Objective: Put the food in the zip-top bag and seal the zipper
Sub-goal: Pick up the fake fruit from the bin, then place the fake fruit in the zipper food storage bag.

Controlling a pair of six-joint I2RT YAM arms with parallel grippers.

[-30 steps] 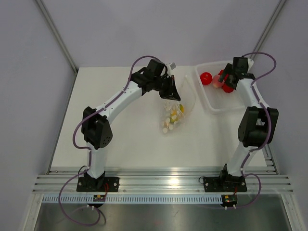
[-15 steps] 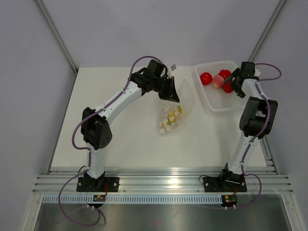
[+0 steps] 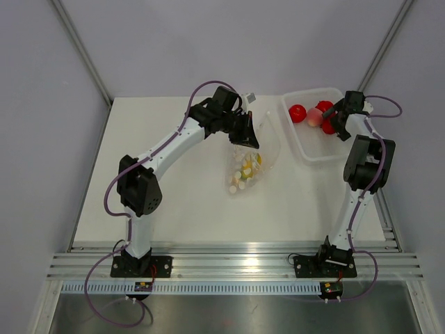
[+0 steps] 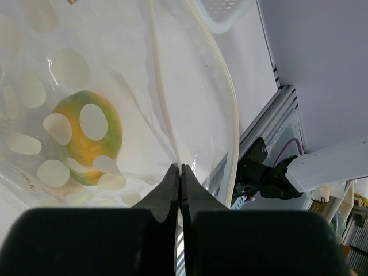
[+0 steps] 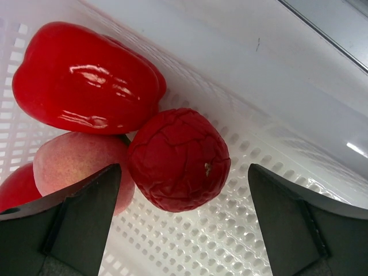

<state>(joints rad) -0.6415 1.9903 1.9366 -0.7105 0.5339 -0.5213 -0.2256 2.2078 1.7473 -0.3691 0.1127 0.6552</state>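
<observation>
Right gripper [image 5: 184, 172] has shifted rightward, fingers spread wide over a wrinkled red ball-like toy fruit [image 5: 178, 158]; left gripper [image 4: 181, 172] pinches the dotted clear plastic zip-top bag [image 4: 190, 92].

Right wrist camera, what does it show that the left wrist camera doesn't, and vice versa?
Only right wrist: the right gripper open over a wrinkled red ball, beside a red pepper and a pinkish fruit. Only left wrist: the left gripper shut on the zip-top bag, a yellow-green fruit inside. Both: the white tray, just its corner in the left view.
</observation>
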